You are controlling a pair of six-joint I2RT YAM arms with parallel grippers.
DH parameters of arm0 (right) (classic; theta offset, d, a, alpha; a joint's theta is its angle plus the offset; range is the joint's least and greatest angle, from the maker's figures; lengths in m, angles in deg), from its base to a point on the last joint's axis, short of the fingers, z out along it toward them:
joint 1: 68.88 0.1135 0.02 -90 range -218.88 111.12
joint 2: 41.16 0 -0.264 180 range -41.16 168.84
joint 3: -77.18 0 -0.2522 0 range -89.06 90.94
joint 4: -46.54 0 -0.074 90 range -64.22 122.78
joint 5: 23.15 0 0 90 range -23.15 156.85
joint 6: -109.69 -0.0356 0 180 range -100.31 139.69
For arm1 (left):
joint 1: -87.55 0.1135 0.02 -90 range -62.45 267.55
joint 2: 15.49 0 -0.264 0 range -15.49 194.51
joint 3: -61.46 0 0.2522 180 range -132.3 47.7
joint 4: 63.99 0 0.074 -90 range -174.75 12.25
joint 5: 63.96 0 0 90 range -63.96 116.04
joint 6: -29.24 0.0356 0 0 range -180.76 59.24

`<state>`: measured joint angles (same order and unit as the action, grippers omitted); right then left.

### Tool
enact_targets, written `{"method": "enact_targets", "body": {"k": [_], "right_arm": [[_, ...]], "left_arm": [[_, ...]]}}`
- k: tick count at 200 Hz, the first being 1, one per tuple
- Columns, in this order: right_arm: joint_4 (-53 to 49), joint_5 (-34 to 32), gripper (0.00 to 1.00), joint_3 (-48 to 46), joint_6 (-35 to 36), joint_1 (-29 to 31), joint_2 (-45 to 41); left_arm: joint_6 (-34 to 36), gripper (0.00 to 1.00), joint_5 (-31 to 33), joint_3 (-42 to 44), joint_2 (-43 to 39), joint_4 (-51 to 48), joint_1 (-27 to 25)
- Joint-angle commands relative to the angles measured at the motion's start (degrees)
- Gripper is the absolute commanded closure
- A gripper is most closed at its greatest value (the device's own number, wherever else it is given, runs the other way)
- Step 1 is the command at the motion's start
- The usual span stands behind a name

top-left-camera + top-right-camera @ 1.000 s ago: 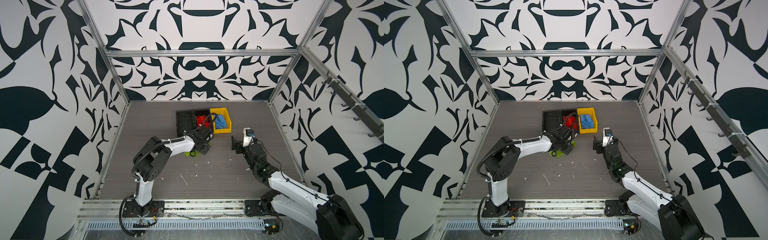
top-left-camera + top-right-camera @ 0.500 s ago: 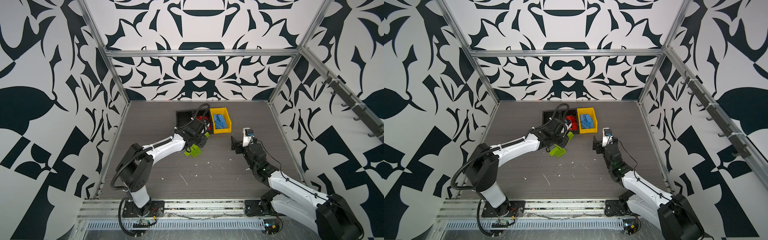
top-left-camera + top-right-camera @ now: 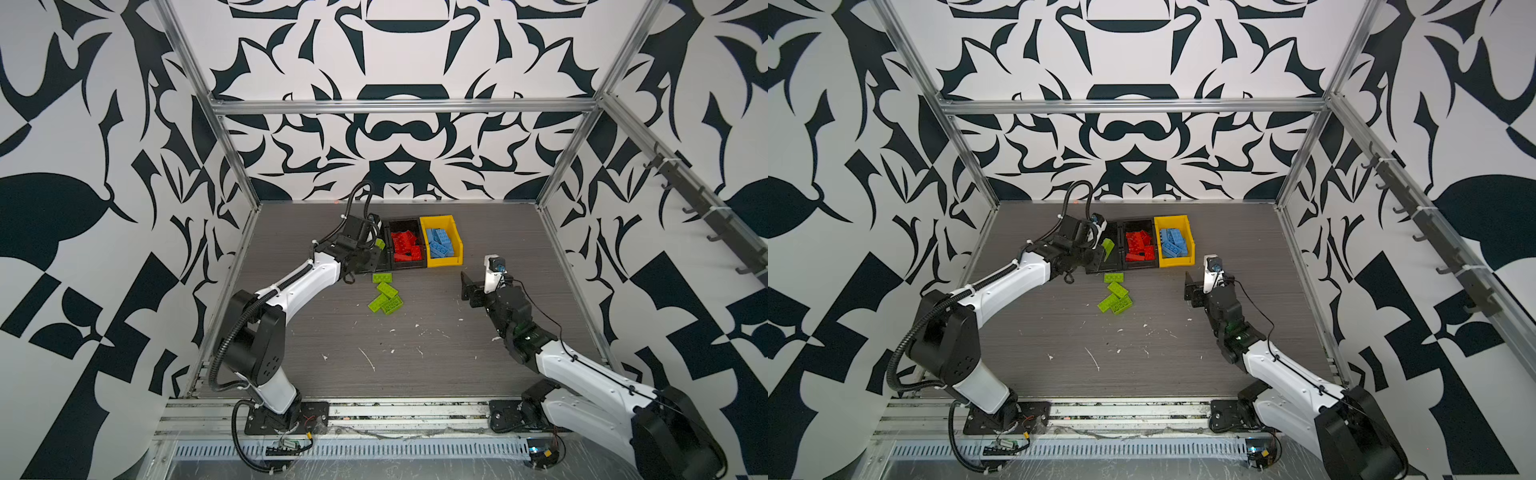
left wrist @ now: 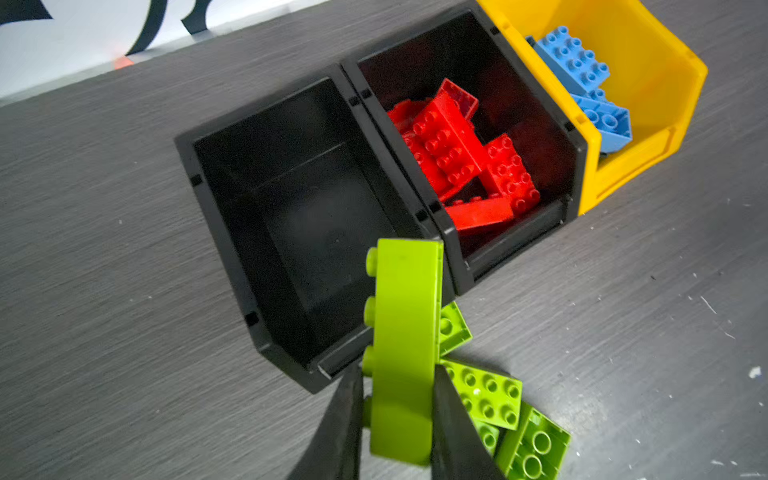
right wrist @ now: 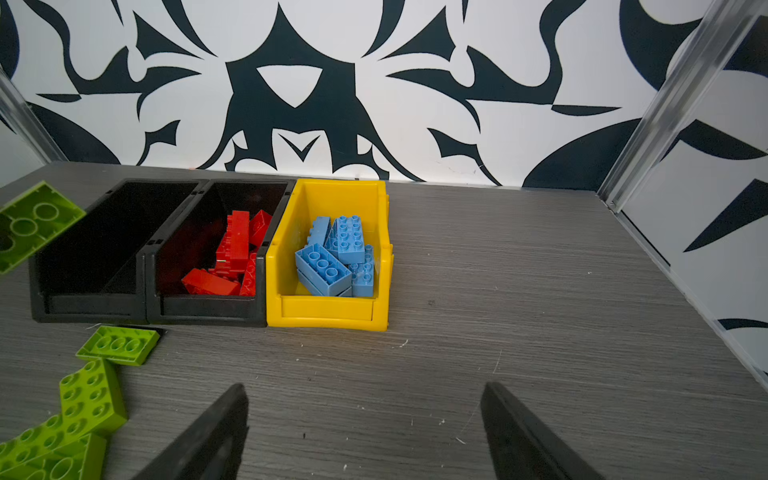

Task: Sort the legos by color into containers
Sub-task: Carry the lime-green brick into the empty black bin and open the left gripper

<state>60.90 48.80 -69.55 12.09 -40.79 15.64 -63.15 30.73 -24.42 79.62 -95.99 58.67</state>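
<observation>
My left gripper [image 4: 397, 399] is shut on a lime green lego [image 4: 405, 332], held on edge above the front wall of the empty black container [image 4: 270, 145]. In both top views that lego [image 3: 379, 244] [image 3: 1108, 248] hangs at the left container, which the arm mostly hides. Red legos [image 4: 453, 145] fill the middle black container [image 4: 415, 62]. Blue legos [image 4: 577, 62] lie in the yellow container [image 4: 648, 83]. Several green legos [image 3: 386, 295] [image 5: 91, 399] lie on the table in front of the black containers. My right gripper [image 5: 365, 419] is open, well above bare table in front and to the right of the yellow container.
The three containers stand side by side near the back wall [image 3: 399, 166]. Small white flecks [image 3: 368, 357] are scattered over the grey table. Patterned side walls and metal frame posts [image 3: 552, 183] close in the table on three sides.
My left gripper has lifted one green lego off the pile and carried it back and to the left, over the left black container. The right arm has stayed still.
</observation>
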Motion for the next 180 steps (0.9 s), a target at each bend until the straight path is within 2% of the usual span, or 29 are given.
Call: {"method": "enact_targets", "body": {"k": [1, 51, 96, 120, 168, 180], "right_arm": [[1.37, 0.29, 0.1, 2.36, -0.57, -0.07, 0.24], [1.11, 0.43, 0.1, 2.55, -0.5, -0.06, 0.69], [1.04, 0.57, 0.1, 2.73, -0.49, -0.06, 0.93], [0.71, 0.99, 0.1, 2.94, -0.4, -0.06, 1.12], [0.31, 1.17, 0.1, 3.2, -0.41, -0.12, 1.3], [-0.07, 1.08, 0.1, 3.42, -0.4, -0.06, 1.22]], "left_arm": [[1.51, 0.74, -1.8, -2.89, 2.44, 0.05, 1.33], [2.66, 0.74, -2.47, -6.95, 7.94, -0.22, 2.73], [0.6, 0.74, -4.03, -9.25, 11.69, -1.08, 5.9], [1.1, 0.66, -4.69, -9.91, 12.46, -1.66, 5.88], [1.24, 0.35, -4.35, -9.85, 12.21, -1.59, 5.87], [1.29, 0.35, -3.86, -10.63, 11.85, -3.03, 5.86]]}}
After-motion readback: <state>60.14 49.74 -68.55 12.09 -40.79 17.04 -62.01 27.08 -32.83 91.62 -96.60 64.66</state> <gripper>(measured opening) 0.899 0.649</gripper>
